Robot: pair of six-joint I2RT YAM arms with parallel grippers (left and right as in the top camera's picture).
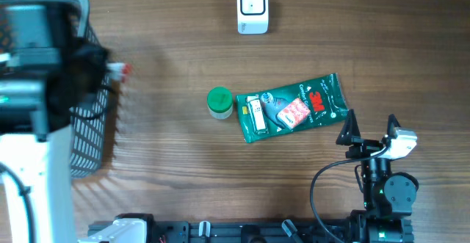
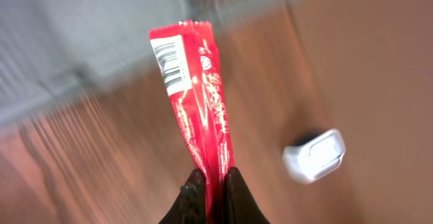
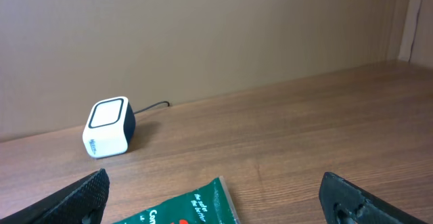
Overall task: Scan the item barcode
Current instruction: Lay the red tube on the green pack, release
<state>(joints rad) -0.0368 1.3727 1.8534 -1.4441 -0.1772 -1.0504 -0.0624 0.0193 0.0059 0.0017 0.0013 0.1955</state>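
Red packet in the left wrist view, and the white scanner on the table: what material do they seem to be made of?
The red packet looks like thin plastic film, probably: glossy, printed with a barcode, and pinched flat without cracking. The white scanner is likely moulded hard plastic: smooth, evenly white, with rounded corners.

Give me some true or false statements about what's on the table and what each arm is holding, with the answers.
1. The left fingers pinch a red packet. True.
2. The right fingers hold the green pouch. False: they are open and empty, and the pouch lies on the table.
3. The packet's barcode shows in the left wrist view. True.
4. The green-lidded jar sits in the basket. False: it stands on the table beside the pouch.
5. The white scanner stands apart from the pouch. True.
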